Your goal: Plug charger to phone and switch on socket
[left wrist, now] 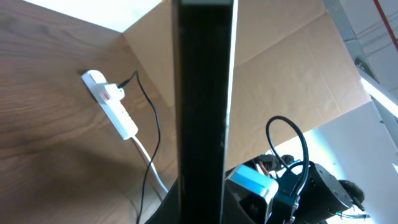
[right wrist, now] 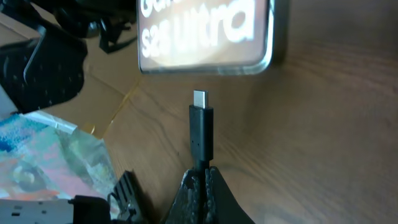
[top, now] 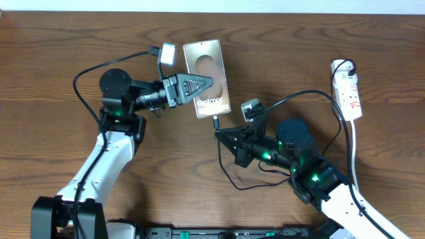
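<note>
- The table (top: 66,40) is dark wood; only the overhead view takes in both arms on it.
- The socket (top: 350,93) lies at the far right, well apart from the phone, with its white cord (top: 352,153) trailing toward the near edge. The left wrist view shows its red switch mark, but not how the switch is set.
- The phone (top: 207,60) is at top centre, face up overhead. The left wrist view sees it only edge-on, as a dark upright bar.
- The left claw (top: 202,85) pinches the phone front and back at its left long edge.
- The charger (top: 302,96) runs from its plug (top: 346,66), at the socket's far end, to the right claw (top: 222,133).
- The right claw is pressed onto the cable just behind the connector (right wrist: 201,127).
- The right wrist and overhead views show the connector pointing at the phone's bottom edge, close but apart.
</note>
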Tool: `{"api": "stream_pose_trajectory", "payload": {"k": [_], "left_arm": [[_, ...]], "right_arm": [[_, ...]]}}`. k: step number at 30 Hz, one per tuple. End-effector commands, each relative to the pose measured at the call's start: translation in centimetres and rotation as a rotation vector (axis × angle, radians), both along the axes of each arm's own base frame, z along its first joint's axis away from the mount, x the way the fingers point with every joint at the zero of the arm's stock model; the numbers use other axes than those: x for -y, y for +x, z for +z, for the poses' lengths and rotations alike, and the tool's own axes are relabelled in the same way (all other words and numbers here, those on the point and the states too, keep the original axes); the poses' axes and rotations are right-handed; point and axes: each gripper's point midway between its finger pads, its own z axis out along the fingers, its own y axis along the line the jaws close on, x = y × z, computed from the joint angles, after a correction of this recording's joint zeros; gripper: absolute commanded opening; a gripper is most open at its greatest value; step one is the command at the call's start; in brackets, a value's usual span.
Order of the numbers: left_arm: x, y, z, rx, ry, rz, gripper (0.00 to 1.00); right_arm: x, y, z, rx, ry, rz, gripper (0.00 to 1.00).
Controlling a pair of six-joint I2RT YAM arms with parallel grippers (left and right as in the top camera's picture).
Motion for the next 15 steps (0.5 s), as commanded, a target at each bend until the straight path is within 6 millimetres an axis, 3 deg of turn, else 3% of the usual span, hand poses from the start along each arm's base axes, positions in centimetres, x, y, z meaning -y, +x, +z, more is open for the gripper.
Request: {"api": "stream_pose_trajectory", "payload": {"k": [1,15], "left_arm": [[-0.49,0.13,1.21,0.069,0.003,0.011,0.08],[-0.47,0.19,0.78,0.038,0.006,0.011,0.08]], "right_arm": [[-0.23,-0.37,0.15,-0.008,0.002,0.019,0.01],[-0.44,-0.32,0.86,0.016,0.024,0.028,0.01]]}}
